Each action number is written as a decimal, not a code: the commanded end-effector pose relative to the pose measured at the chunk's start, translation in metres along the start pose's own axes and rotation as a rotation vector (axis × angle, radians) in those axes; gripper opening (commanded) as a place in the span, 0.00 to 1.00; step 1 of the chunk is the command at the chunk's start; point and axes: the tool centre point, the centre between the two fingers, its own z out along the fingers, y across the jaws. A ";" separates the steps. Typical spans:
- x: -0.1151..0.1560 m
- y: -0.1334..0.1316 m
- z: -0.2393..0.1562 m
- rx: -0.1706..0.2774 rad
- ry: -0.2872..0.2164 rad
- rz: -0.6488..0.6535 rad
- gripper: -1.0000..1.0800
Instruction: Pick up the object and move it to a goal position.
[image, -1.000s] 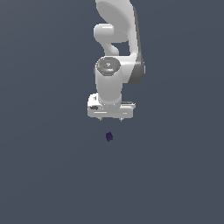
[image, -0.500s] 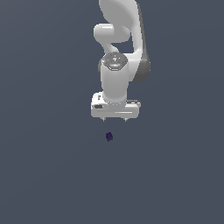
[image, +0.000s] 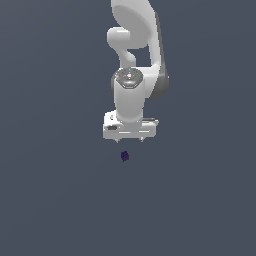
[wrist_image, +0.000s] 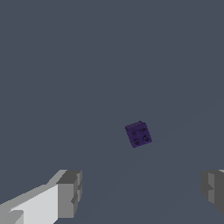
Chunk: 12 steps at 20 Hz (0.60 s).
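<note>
One dark purple cube (image: 125, 156) lies just below the single white gripper (image: 131, 140), apart from it, with the jaws spread wide and empty. Only the wrist view shows four small studs on the cube's (wrist_image: 138, 134) face and the two grey fingertips (wrist_image: 70, 193).

All around you see one flat dark grey-blue floor (image: 50, 200). It looks the same from twelve o'clock to six o'clock, plain, with soft, even light.

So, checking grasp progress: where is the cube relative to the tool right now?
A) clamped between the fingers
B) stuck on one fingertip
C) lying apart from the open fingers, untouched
C: in the wrist view the cube sits clear of both fingers, and the tool is open.
</note>
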 end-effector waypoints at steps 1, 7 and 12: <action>0.002 0.003 0.009 -0.002 0.000 -0.039 0.96; 0.006 0.012 0.037 -0.007 -0.001 -0.167 0.96; 0.008 0.018 0.058 -0.009 -0.001 -0.258 0.96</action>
